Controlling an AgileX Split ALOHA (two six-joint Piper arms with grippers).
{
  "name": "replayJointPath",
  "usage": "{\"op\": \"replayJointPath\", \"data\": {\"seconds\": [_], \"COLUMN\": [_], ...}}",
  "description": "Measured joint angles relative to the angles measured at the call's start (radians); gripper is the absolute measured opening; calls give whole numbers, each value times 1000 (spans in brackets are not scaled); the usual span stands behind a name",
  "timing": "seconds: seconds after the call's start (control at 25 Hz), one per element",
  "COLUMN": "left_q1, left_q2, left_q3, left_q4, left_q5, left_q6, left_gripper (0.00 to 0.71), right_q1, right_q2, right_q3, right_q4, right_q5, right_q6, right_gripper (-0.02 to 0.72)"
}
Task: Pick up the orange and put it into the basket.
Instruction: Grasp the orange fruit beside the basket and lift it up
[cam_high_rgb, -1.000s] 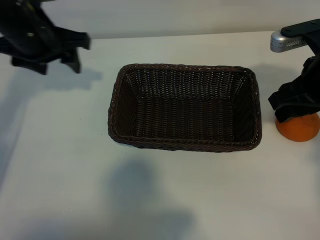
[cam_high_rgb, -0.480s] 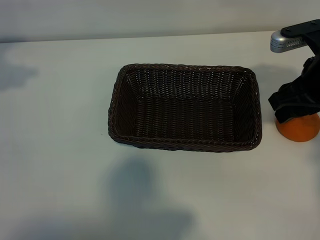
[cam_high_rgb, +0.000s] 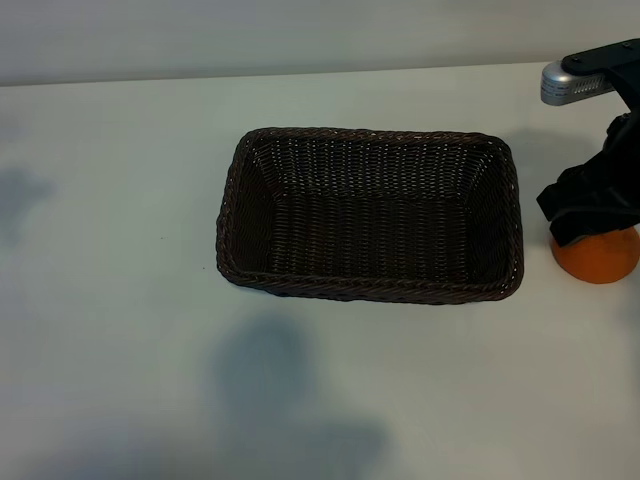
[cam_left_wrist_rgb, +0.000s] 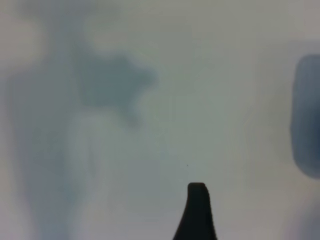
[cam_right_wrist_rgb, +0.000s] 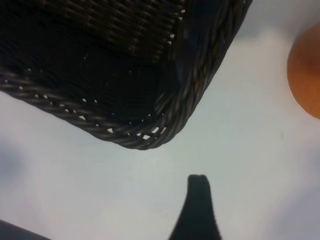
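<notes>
The orange (cam_high_rgb: 600, 258) lies on the white table just right of the dark brown wicker basket (cam_high_rgb: 370, 290), near the exterior view's right edge. My right gripper (cam_high_rgb: 592, 215) hangs above the table to one side of it and hides its top. In the right wrist view the orange (cam_right_wrist_rgb: 307, 75) sits off to one side of the black fingertip (cam_right_wrist_rgb: 198, 187), with only bare table by the jaws, which stand open. The basket's corner (cam_right_wrist_rgb: 150, 135) is close by. Of my left gripper, a single black fingertip (cam_left_wrist_rgb: 197, 200) shows over bare table; it is open, holds nothing, and is outside the exterior view.
The basket's inside holds nothing. The right arm's silver-grey wrist part (cam_high_rgb: 570, 82) juts out at the far right. Soft shadows lie on the white table (cam_high_rgb: 120, 300) at the left and front.
The left arm has withdrawn from the exterior view's upper left corner, leaving only a faint shadow. The right gripper and the orange have not moved.
</notes>
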Motion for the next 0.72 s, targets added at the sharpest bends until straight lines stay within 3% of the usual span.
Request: {"op": "replayJointPath", "data": {"seconds": [0.48,0.72], "left_q1": [0,0], "left_q2": [-663,-915], "left_q3": [493,644], "left_q4": [-56,-113], "left_q5": [-190,-204], "left_q6": [58,106], "left_gripper": [596,596], "right_q1": [0,0], "right_q2": [0,0], "right_q3": [0,0], "right_q4": [0,0], "right_q5": [0,0], "right_q6": [0,-1], "right_gripper": [558,558]}}
